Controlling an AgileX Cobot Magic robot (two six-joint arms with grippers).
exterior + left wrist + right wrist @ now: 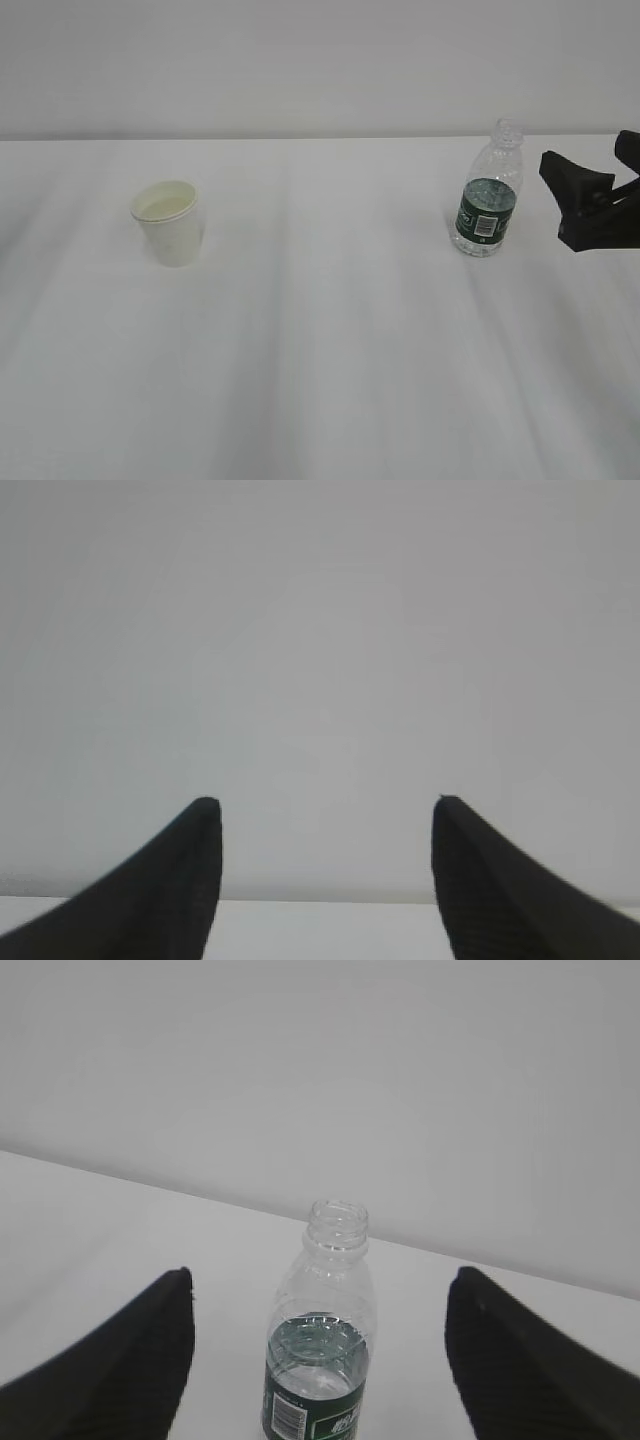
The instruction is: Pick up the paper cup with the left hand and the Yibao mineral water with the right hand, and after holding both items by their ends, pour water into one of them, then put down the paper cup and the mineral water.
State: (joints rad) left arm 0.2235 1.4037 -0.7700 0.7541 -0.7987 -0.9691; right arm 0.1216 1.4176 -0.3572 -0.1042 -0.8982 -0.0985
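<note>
The paper cup [170, 222] stands upright on the left of the white table [330, 360], with nothing near it. The Yibao mineral water [488, 195] stands upright on the right, uncapped and about half full, its green label facing forward. My right gripper [582, 150] hovers just right of the bottle, open and not touching it. In the right wrist view the bottle [322, 1350] sits centred ahead of the open right gripper [322, 1275]. In the left wrist view my left gripper [325, 803] is open with only wall and table edge beyond it. The left arm is out of the exterior view.
A plain grey wall [300, 60] rises behind the table's far edge. Only the cup and the bottle stand on the white tabletop, with a broad bare stretch between them.
</note>
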